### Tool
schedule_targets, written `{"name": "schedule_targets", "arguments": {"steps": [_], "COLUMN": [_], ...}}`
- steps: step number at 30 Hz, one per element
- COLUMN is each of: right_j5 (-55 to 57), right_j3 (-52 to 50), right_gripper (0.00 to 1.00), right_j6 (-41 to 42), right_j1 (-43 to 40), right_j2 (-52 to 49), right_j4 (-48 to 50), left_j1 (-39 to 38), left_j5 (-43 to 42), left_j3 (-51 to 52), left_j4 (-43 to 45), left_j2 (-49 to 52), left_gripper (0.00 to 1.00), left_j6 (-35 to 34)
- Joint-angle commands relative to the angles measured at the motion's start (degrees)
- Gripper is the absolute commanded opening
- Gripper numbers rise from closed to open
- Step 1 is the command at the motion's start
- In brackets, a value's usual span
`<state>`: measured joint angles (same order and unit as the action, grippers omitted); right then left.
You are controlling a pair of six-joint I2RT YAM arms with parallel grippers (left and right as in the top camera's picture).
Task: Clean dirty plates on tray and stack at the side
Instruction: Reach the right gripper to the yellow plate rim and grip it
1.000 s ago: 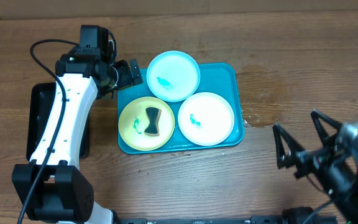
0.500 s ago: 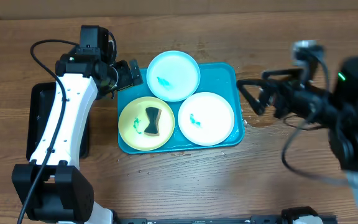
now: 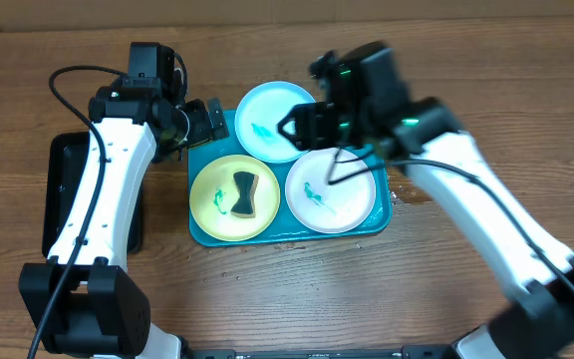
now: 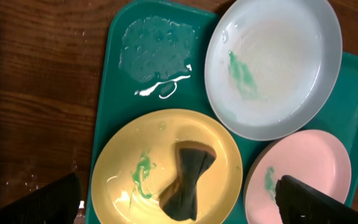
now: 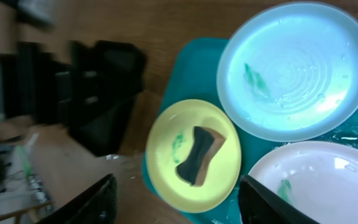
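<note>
Right gripper (image 3: pixel 312 150) hangs over the tray (image 3: pixel 199 232) — left gripper (image 3: pixel 212 118) at its corner.

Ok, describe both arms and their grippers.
White shells and black joints on the left arm and right arm. A black cable loops off the left; green lights glow on the right. The left gripper and right gripper are black.

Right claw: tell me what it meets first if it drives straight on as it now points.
Probably the yellow-green plate, by the sponge on it: both lie ahead of the right claw, between its open fingers. Depth is unclear.
</note>
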<state>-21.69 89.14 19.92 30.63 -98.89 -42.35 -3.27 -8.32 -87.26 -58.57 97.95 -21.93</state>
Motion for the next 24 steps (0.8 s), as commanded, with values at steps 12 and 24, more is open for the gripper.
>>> {"name": "schedule_targets", "arguments": {"steps": [12, 24], "right_j5": [15.65, 15.91], "right_j3": [0.96, 0.94], "right_gripper": [0.52, 0.5], "right_j6": [8.22, 6.69], "right_j1": [8.31, 11.65], "right_j2": [-18.47, -21.68], "right_j4": [0.85, 1.73], "left_j1": [-0.02, -0.02], "left_j5": [-0.07, -0.07], "left_j3": [-0.52, -0.52], "left_j4": [-1.46, -1.62], "left_j2": [-0.13, -0.13], "left_gripper": [1.0, 1.0], "left_j6": [0.55, 0.55]}}
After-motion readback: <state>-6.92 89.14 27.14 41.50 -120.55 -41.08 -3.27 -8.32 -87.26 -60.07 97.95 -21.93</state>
